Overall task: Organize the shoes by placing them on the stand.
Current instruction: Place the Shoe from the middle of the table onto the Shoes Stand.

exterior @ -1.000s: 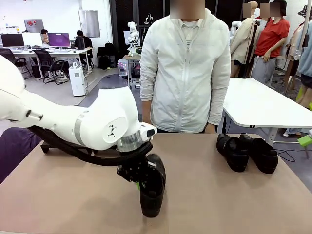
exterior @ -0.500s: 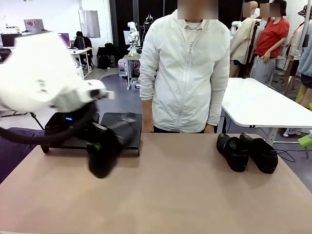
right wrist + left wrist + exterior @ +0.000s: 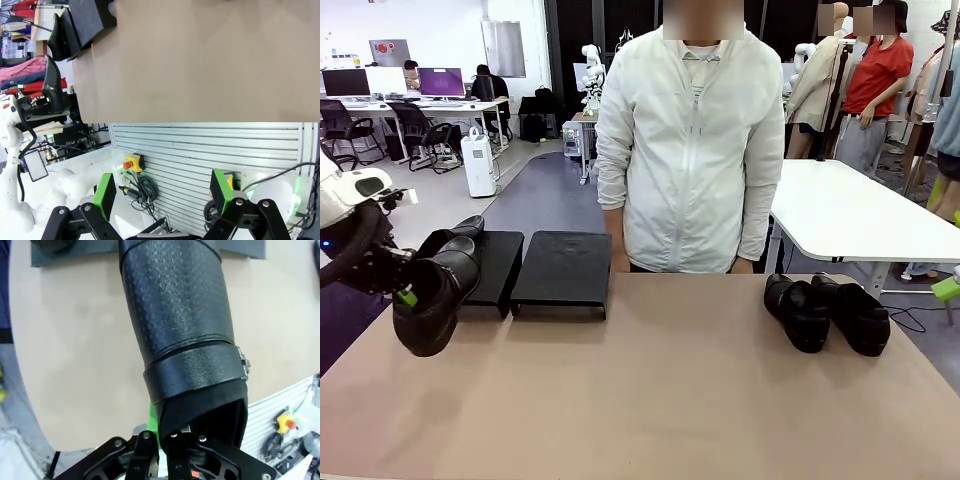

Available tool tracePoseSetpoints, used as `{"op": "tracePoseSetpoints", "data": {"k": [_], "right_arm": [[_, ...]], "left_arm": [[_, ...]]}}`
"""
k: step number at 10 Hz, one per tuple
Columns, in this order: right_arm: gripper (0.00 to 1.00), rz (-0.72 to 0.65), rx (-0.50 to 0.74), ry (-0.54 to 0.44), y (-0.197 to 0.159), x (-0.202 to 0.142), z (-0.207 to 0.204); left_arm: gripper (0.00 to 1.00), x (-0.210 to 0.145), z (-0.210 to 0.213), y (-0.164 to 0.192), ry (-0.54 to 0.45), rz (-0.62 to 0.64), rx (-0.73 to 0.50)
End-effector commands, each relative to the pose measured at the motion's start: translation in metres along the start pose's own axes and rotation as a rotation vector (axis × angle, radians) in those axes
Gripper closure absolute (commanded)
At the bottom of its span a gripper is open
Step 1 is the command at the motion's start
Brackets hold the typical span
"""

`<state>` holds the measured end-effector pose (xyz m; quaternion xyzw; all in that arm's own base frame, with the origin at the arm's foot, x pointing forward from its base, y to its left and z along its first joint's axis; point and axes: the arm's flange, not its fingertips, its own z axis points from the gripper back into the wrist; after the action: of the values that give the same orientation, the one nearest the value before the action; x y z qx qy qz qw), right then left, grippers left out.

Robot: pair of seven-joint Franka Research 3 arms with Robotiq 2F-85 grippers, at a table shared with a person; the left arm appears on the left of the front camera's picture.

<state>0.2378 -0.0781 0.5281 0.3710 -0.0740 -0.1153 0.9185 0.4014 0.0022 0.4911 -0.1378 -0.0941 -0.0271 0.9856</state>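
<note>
The beige table point(image 3: 670, 400) carries two black stand platforms point(image 3: 563, 268) side by side at its far left part. Two black shoes point(image 3: 800, 315) stand close together at the far right.

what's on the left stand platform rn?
One black shoe on the left platform, mostly covered by the held shoe in the left gripper; the rest cannot be seen.

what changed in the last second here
The left gripper, shut on a shoe, swung it from the middle of the table leftward; it now hangs raised in front of the left stand platform. The two shoes at the right and both platforms stayed put.
</note>
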Motion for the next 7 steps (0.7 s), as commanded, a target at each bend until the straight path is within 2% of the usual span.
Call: {"op": "tracePoseSetpoints", "data": {"k": [1,4,7], "right_arm": [[0.0,0.025,0.006,0.001,-0.001,0.0,0.002],[0.0,0.025,0.006,0.001,-0.001,0.0,0.002],[0.0,0.025,0.006,0.001,-0.001,0.0,0.002]], "left_arm": [[1.0,0.002,-0.001,-0.017,0.007,-0.068,0.046],[1.0,0.0,-0.005,-0.015,0.014,-0.044,0.028],[1.0,0.118,-0.023,-0.015,-0.047,-0.014,0.133]]}}
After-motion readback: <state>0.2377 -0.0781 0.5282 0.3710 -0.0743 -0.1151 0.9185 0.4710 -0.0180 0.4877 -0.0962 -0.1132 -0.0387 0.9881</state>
